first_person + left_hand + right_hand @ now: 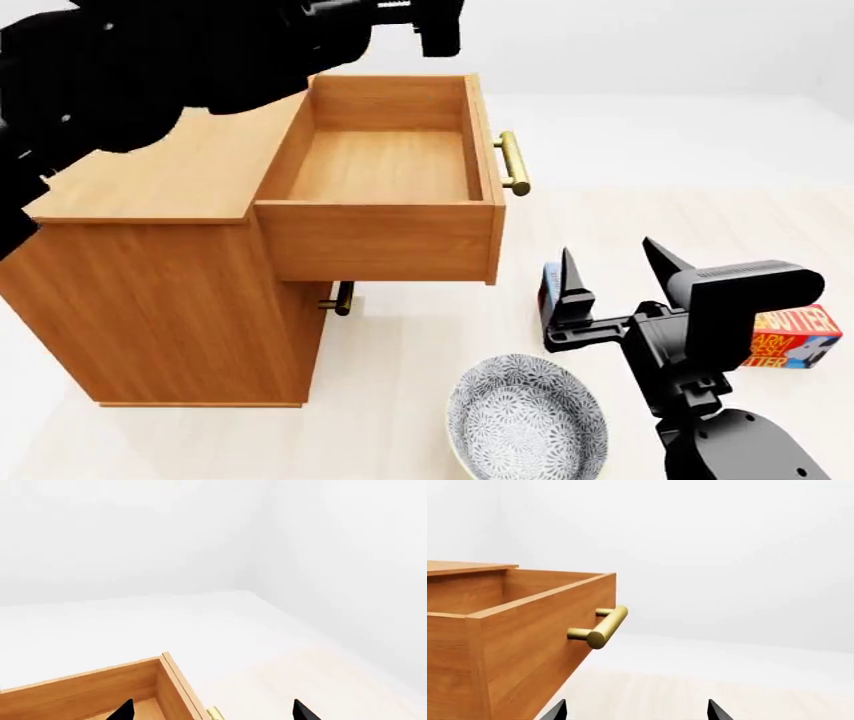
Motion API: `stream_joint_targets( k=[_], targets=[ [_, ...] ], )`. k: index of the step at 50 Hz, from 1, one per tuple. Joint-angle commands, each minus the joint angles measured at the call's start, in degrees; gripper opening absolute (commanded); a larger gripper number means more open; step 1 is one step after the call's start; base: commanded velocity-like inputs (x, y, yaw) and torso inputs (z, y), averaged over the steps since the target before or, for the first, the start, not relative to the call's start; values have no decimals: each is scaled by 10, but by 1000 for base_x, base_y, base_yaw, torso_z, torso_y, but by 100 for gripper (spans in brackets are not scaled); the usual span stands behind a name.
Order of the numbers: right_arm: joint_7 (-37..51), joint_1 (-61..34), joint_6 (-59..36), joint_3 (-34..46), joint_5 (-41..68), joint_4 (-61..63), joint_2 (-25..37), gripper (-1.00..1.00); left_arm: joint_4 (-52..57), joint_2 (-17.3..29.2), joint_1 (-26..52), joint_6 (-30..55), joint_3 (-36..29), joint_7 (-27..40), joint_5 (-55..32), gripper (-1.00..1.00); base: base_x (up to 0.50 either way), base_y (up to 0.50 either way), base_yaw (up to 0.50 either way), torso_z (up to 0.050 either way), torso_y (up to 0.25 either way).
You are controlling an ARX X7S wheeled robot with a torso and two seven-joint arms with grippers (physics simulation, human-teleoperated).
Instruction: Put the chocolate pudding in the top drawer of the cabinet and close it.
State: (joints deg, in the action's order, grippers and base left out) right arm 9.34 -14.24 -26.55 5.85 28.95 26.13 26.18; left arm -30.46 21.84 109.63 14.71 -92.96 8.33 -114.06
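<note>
The cabinet (160, 270) stands on the left with its top drawer (380, 160) pulled out and nothing inside; its brass handle (514, 163) faces right. The left wrist view shows one drawer corner (163, 675). My left gripper (215, 712) is open above the drawer's far end, holding nothing. My right gripper (617, 272) is open in the air above the floor, right of the cabinet. A small blue box edge (549, 290), apparently the chocolate pudding, shows just behind one of its fingers (571, 278) and is mostly hidden. The right wrist view shows the drawer handle (602, 627) and the empty right gripper (637, 711).
A patterned grey bowl (527, 420) sits on the floor in front of the robot. An orange-red butter box (790, 335) lies at the right, partly behind my right arm (727, 310). The lower drawer's handle (340, 297) shows under the open drawer.
</note>
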Motion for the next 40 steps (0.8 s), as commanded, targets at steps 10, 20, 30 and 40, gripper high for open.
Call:
stream_joint_targets(
  k=[10, 20, 30, 40],
  targets=[
    [3, -8, 1, 12, -7, -10, -4, 100, 282, 169, -27, -112, 35, 45, 62, 100, 0, 0, 0, 0, 0],
    [8, -8, -6, 15, -4, 1, -2, 100, 398, 248, -83, -203, 32, 106, 166, 100, 0, 0, 0, 0, 0],
    [12, -22, -20, 25, -2, 6, -4, 100, 531, 336, -123, -268, 30, 183, 274, 100, 0, 0, 0, 0, 0],
    [15, -28, -27, 31, -2, 8, -4, 100, 650, 426, -185, -313, 8, 248, 380, 100, 0, 0, 0, 0, 0]
  ],
)
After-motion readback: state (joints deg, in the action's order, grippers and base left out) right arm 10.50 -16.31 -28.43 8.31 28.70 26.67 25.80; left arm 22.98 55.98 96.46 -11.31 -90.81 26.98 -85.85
